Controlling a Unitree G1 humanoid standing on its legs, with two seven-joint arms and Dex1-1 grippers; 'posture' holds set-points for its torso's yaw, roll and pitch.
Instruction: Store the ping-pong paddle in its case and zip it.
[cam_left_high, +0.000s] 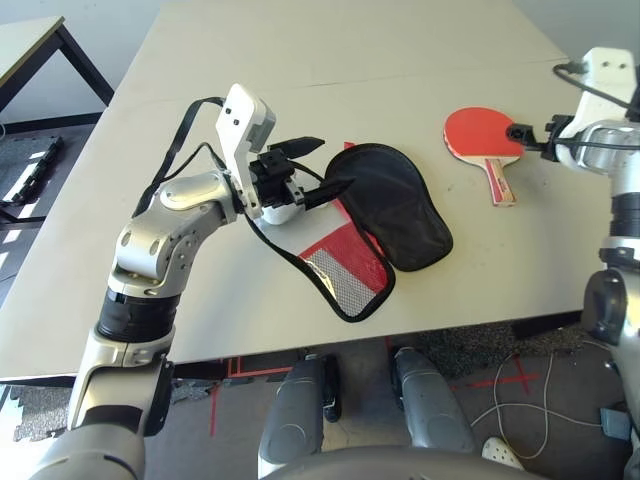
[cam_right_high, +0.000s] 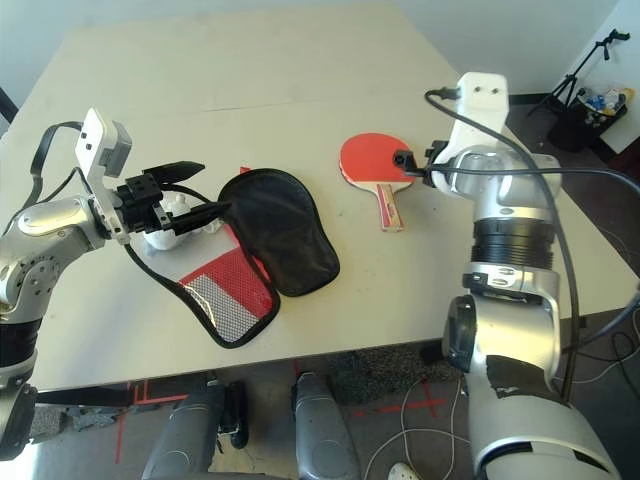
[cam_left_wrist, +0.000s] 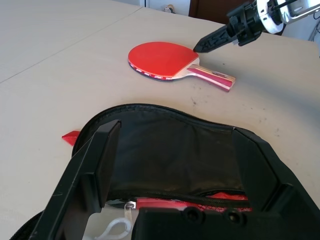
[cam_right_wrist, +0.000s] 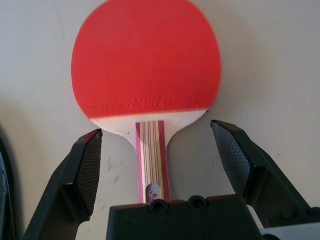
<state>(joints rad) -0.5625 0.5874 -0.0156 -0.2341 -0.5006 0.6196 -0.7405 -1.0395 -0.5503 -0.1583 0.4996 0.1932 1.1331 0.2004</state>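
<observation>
No text on the paddle (cam_right_wrist: 145, 60) or case (cam_left_high: 390, 205) is legible.

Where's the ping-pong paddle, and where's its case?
Ping-pong paddle (cam_right_wrist: 145, 55): right wrist view, on its red rubber face.
Case (cam_left_high: 390, 208): left eye view, on its black inside.

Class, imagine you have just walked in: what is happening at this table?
The robot is handling nothing yet. Its open right fingers stand either side of the striped wooden handle of a red-faced table-tennis paddle lying on the table. Its open left fingers hover over a red-and-black fabric case, which lies spread open, with the paddle still outside it.
</observation>
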